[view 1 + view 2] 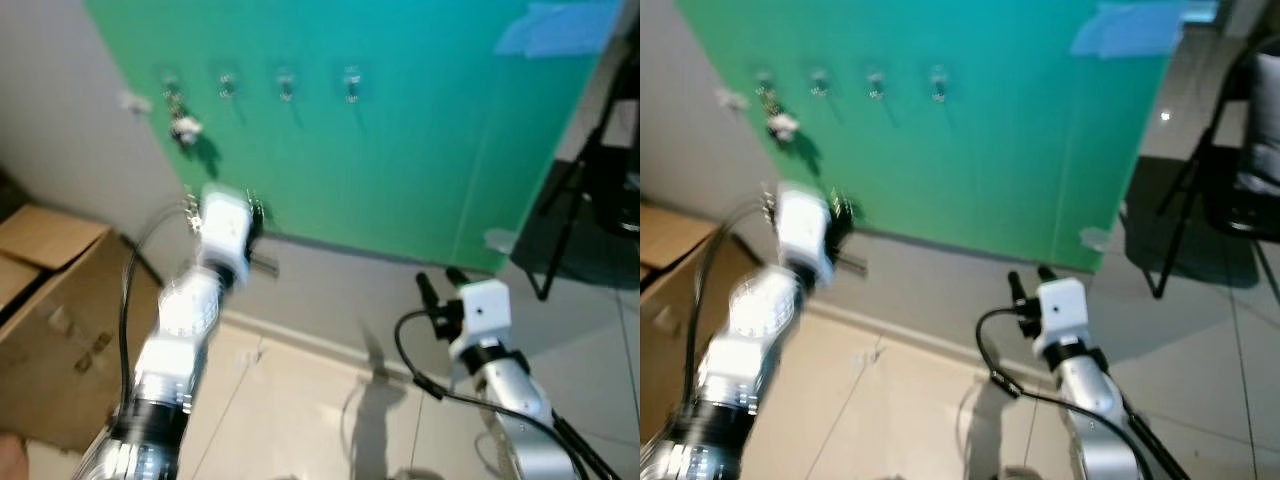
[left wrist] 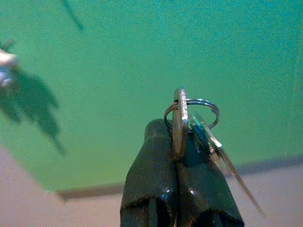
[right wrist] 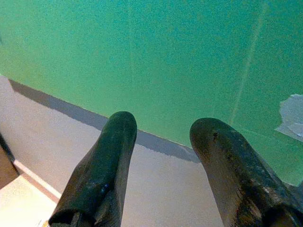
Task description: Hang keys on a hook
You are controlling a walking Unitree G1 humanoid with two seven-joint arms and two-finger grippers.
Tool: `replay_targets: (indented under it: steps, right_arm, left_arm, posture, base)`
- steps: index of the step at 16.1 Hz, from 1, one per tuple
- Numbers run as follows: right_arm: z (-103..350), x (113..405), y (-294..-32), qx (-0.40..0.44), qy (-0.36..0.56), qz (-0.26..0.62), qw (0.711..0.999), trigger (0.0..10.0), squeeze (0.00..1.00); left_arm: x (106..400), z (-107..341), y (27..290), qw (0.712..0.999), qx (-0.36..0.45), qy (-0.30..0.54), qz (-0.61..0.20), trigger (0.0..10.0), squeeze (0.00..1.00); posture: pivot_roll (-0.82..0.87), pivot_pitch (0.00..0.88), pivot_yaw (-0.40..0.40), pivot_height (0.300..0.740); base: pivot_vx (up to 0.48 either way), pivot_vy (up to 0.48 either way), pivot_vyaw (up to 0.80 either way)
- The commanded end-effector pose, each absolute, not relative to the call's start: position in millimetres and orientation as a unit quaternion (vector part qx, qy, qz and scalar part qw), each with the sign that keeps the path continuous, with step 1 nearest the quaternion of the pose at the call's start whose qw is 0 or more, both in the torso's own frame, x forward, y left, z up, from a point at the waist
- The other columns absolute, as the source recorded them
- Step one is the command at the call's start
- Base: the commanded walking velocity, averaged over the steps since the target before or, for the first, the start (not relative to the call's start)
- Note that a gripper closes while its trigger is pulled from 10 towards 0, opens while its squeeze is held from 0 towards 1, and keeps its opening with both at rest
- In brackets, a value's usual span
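The left gripper [image 2: 180, 142] pinches the keys [image 2: 189, 118] tight below the hooks [image 1: 285, 85] on the green wall [image 1: 420, 140] (the right gripper [image 3: 161, 137] hangs open).

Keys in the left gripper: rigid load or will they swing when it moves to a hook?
Likely swings: the left gripper pinches one key, while the ring and other keys dangle loose. Probably light, small thin metal. The ring looks stiff, so it should slip over a hook.
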State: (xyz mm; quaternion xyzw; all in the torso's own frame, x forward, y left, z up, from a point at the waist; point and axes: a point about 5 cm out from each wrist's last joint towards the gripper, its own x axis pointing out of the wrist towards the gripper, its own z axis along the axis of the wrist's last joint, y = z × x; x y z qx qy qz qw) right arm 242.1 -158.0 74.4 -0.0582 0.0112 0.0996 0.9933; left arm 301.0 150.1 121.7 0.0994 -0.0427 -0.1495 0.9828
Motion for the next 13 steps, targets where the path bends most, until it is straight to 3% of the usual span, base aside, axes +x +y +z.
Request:
replay_targets:
  steps: [1,5,11,13]
  right_arm:
    - [80.1,244.4,-154.8,-0.044,-0.008,0.099,0.994,10.0,0.0]
    - [110.6,234.6,-160.6,-0.026,-0.063,0.122,0.99,10.0,0.0]
    - [88.4,200.3,-182.6,-0.02,-0.025,0.133,0.991,10.0,0.0]
    - [74.1,202.1,-179.0,-0.013,-0.017,0.132,0.991,10.0,0.0]
  left_arm:
    - [289.4,129.8,152.8,0.982,0.1,-0.089,-0.13,10.0,0.0]
    - [230.3,122.8,149.1,0.989,0.052,-0.061,-0.126,10.0,0.0]
    - [200.4,99.6,151.0,0.993,0.043,-0.014,-0.108,10.0,0.0]
    - [202.9,86.8,153.1,0.993,0.042,-0.004,-0.108,10.0,0.0]
  posture:
    - [-0.19,0.007,0.143,0.74]
    - [-0.17,0.0,0.129,0.74]
    - [-0.19,0.0,0.113,0.74]
    - [-0.19,0.003,0.109,0.74]
  base:
    - [0.0,0.0,0.0]
    - [0.0,0.0,0.0]
    - [0.0,0.0,0.0]
    - [0.0,0.0,0.0]
